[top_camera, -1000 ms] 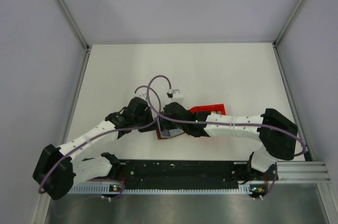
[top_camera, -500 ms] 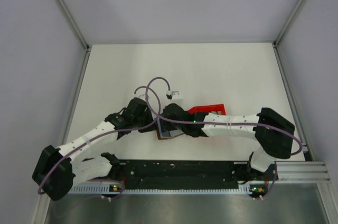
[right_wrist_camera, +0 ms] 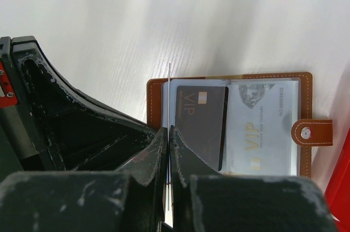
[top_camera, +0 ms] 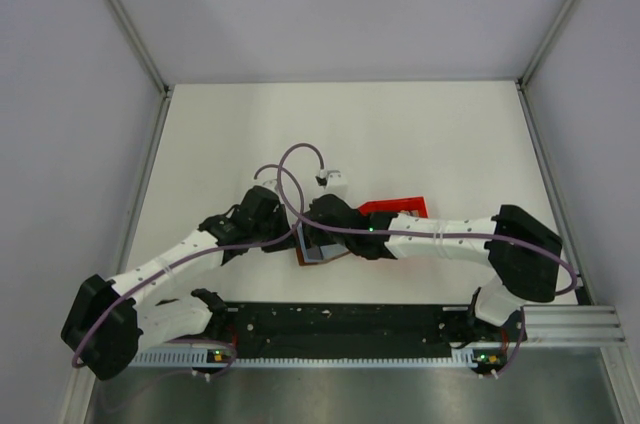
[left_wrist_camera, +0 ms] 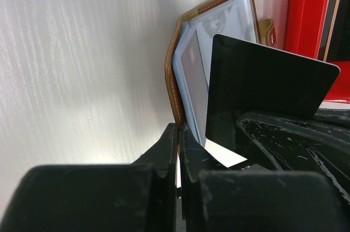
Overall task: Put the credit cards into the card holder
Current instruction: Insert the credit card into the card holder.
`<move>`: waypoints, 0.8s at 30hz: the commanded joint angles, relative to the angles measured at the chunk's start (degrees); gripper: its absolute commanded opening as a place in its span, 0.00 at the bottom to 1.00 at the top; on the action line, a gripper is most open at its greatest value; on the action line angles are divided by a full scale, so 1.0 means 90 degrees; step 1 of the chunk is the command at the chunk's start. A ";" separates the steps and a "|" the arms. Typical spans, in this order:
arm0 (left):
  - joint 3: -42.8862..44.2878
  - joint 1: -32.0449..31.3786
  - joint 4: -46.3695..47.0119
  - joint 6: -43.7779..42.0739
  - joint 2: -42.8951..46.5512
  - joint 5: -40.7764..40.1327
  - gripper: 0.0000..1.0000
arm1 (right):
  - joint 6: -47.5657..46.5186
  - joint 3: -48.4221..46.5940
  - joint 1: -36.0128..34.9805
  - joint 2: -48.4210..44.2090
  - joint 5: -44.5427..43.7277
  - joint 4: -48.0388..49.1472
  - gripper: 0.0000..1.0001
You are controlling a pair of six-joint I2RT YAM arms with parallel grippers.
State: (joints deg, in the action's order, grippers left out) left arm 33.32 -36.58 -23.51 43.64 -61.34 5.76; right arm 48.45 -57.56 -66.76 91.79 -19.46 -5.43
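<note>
The brown card holder (right_wrist_camera: pixel 156 98) lies open on the white table, with a dark VIP card (right_wrist_camera: pixel 199 122) and a pale VIP card (right_wrist_camera: pixel 257 133) in its clear sleeves. My left gripper (left_wrist_camera: pixel 179 128) is shut on the holder's brown cover edge (left_wrist_camera: pixel 170 79). My right gripper (right_wrist_camera: pixel 168 129) is shut on a credit card, seen edge-on as a thin line (right_wrist_camera: pixel 169 79) standing upright over the holder's left sleeves. In the left wrist view that held card (left_wrist_camera: pixel 268 90) looks dark. From above, both grippers meet over the holder (top_camera: pixel 322 252).
A red plastic box (top_camera: pixel 395 208) stands just behind the right wrist, close to the holder's snap tab (right_wrist_camera: pixel 311 132). A black rail (top_camera: pixel 340 322) runs along the near edge between the arm bases. Grey walls enclose the table.
</note>
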 commanded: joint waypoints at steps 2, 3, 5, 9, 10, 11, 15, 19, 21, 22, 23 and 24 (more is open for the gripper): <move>0.0028 -0.0008 0.0278 0.0073 0.0136 0.0073 0.00 | -0.0051 -0.0226 -0.0111 -0.0092 -0.0015 0.0203 0.00; 0.0028 -0.0008 0.0288 0.0073 0.0136 0.0083 0.00 | -0.0051 -0.0245 -0.0111 -0.0072 -0.0015 0.0193 0.00; 0.0028 0.0002 0.0307 0.0093 0.0136 0.0102 0.00 | -0.0051 -0.0245 -0.0102 -0.0023 -0.0005 0.0203 0.00; 0.0038 0.0002 0.0336 0.0083 0.0136 0.0141 0.00 | -0.0061 -0.0294 -0.0102 0.0016 0.0014 0.0193 0.00; 0.0028 -0.0008 0.0346 0.0093 0.0136 0.0151 0.00 | -0.0061 -0.0294 -0.0111 0.0026 0.0034 0.0193 0.00; 0.0028 0.0002 0.0346 0.0093 0.0136 0.0161 0.00 | -0.0061 -0.0304 -0.0111 0.0036 0.0034 0.0193 0.00; 0.0018 -0.0008 0.0385 0.0112 0.0136 0.0180 0.00 | -0.0080 -0.0333 -0.0111 0.0075 0.0102 0.0193 0.00; 0.0009 -0.0008 0.0385 0.0122 0.0146 0.0180 0.00 | -0.0129 -0.0401 -0.0121 0.0133 0.0005 0.0047 0.00; 0.0009 0.0002 0.0376 0.0122 0.0146 0.0190 0.00 | -0.0148 -0.0421 -0.0111 0.0172 -0.0005 0.0018 0.00; 0.0009 0.0002 0.0385 0.0122 0.0136 0.0190 0.00 | -0.0149 -0.0440 -0.0121 0.0192 -0.0044 -0.0060 0.00; 0.0018 -0.0008 0.0395 0.0122 0.0136 0.0190 0.00 | -0.0158 -0.0450 -0.0131 0.0221 -0.0073 -0.0138 0.00; 0.0009 0.0002 0.0385 0.0122 0.0126 0.0190 0.00 | -0.0168 -0.0469 -0.0131 0.0231 -0.0093 -0.0177 0.00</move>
State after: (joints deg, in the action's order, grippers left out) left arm 33.30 -36.58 -22.70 44.45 -61.34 6.70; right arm 47.90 -58.63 -66.78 92.75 -19.03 -6.20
